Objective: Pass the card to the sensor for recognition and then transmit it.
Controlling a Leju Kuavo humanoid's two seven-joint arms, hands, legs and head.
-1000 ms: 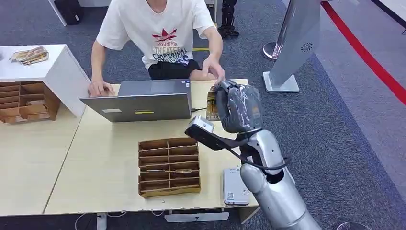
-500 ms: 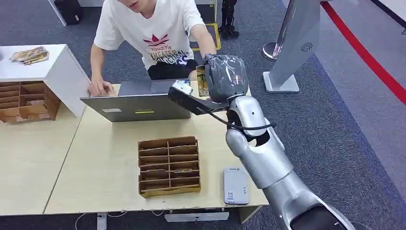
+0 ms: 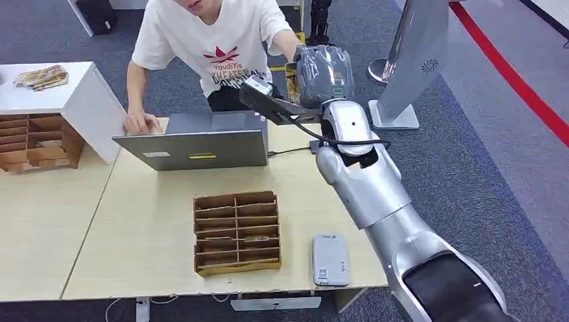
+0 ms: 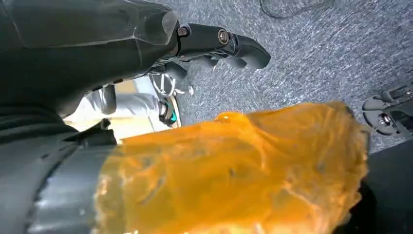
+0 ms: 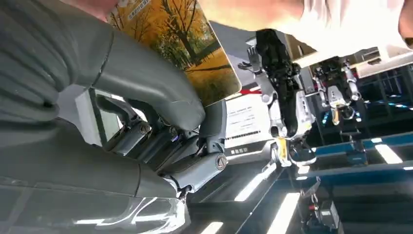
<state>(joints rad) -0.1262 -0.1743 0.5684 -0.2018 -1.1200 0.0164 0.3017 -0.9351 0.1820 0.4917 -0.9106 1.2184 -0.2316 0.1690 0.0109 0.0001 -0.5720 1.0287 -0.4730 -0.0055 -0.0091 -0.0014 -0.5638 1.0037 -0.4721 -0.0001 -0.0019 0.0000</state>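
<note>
My right hand [image 3: 323,72] is raised above the table's far edge and grips a card [image 3: 290,79] printed with yellow autumn trees. In the right wrist view the thick thumb [image 5: 146,83] presses on the card [image 5: 187,46], which sticks up past the fingers. The person [image 3: 215,47] behind the table reaches an arm [image 3: 283,41] toward the card; their hand is hidden behind mine. The white card sensor [image 3: 330,259] lies on the table near its front edge, far below the card. My left hand [image 4: 214,44] hangs over the grey carpet with its fingers loose and nothing in them.
A wooden compartment tray [image 3: 237,232] sits mid-table beside the sensor. A grey laptop [image 3: 201,142] stands between tray and person. A white cabinet [image 3: 57,94] and a second wooden organizer [image 3: 33,142] are at the left. A silver stand [image 3: 412,64] is at the right.
My right arm has lifted and stretched forward with the card, from above the table toward the person. The person has leaned in and raised an arm to the card.
</note>
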